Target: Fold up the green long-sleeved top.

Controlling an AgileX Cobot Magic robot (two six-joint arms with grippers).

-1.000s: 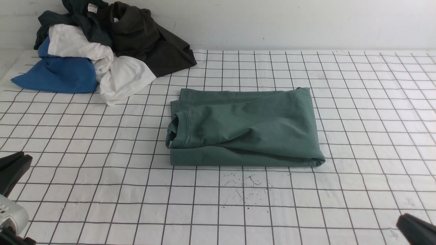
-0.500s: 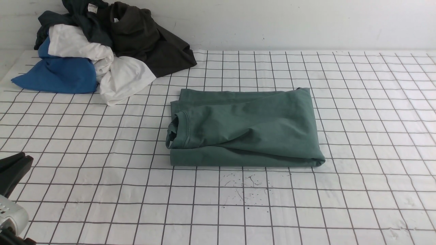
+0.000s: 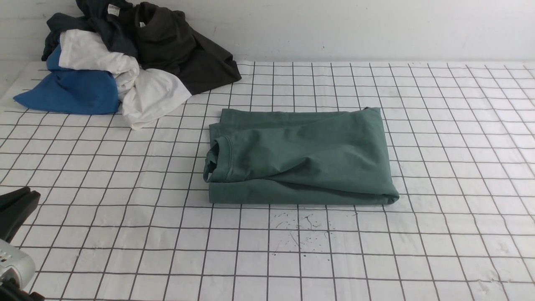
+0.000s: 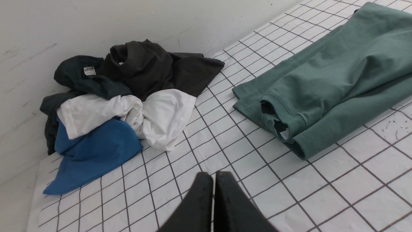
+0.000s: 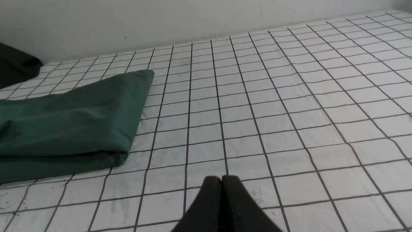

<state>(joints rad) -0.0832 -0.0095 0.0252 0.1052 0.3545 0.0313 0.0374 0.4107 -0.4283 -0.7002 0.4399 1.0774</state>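
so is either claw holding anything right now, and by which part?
Nothing is held. The left claw and right claw are both shut on nothing, apart from the folded sage-green cotton long-sleeved top.

Top (image 3: 299, 156) mid-table (image 3: 439, 234), clothes pile (image 3: 125, 62) behind-left (by wall).

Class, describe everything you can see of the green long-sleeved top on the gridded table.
The green long-sleeved top is muted sage-green, soft cotton-like knit. It lies folded into a thick, roughly rectangular bundle, flat near the middle of the gridded table. Its ribbed neck opens toward the robot's left, with a bit of white inside. Layers are stacked, with a rounded fold at the right near corner. Only the table touches it; the clothes pile lies apart.
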